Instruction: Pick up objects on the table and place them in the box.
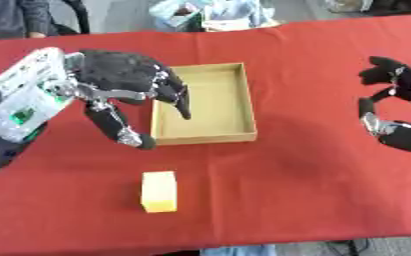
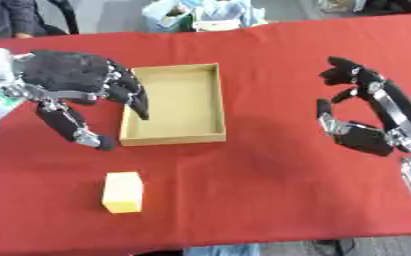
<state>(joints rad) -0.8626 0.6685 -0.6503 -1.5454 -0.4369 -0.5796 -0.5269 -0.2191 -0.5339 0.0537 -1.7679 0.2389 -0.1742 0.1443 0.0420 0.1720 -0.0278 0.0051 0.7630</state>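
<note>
A yellow block (image 1: 159, 191) lies on the red tablecloth, in front of the box and a little to its left. The shallow tan cardboard box (image 1: 242, 100) sits open at the table's middle with nothing visible inside. My left hand (image 1: 121, 75) hovers over the box's left wall, fingers spread and pointing mostly to the right, thumb hanging toward the box's near-left corner; it holds nothing. My right hand (image 2: 366, 115) floats open at the right side, well clear of the box, fingers relaxed around empty air.
The red table (image 1: 313, 165) runs to a near edge at the bottom of the view. Beyond the far edge lie plastic-wrapped items (image 1: 210, 14), and a person's sleeve (image 1: 16, 17) shows at the top left.
</note>
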